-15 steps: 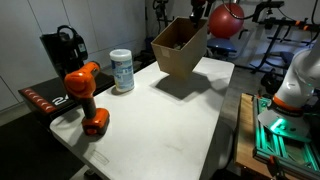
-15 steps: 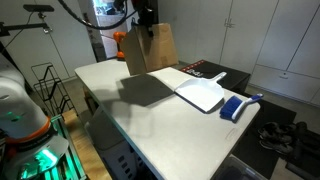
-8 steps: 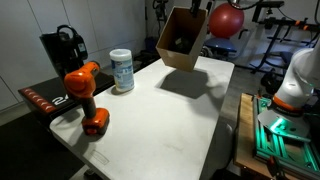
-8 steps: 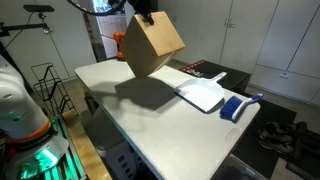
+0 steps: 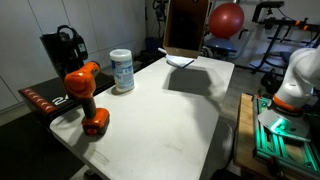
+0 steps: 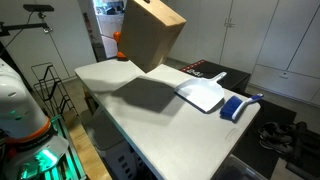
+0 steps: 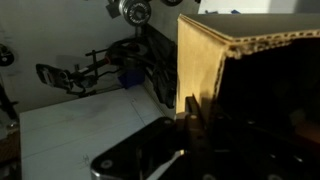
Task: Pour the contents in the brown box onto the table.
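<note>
One cubic tan cardboard box (image 6: 150, 35)

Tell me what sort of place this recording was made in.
Probably a lab or workshop room shared with gym gear: a white table carrying an orange drill, a red exercise ball behind it, and a green-lit robot base alongside.

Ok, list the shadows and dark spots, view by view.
In an exterior view the box throws a broad soft shadow on the table; in an exterior view the box looks dim, its shadow falling right below; the wrist view is mostly dark, the box interior black, only an outer wall lit.
</note>
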`<move>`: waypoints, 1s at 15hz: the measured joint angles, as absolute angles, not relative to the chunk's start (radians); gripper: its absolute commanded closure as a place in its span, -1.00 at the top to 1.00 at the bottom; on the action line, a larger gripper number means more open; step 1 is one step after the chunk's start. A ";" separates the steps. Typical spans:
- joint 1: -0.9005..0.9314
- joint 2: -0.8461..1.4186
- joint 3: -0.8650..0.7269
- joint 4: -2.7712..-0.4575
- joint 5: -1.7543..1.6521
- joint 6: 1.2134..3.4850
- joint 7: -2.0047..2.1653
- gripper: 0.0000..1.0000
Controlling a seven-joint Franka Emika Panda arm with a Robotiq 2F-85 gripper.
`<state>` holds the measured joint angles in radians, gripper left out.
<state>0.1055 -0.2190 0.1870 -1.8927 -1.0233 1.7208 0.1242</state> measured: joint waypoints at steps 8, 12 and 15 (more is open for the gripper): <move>0.148 -0.285 0.205 -2.025 -1.299 1.730 0.033 -0.98; 0.167 -0.297 0.213 -2.072 -1.451 1.738 0.016 -0.98; 0.177 -0.304 0.216 -2.106 -1.573 1.751 0.016 -0.98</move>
<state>0.1770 -0.3043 0.2156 -2.1063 -1.5732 1.7509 0.0159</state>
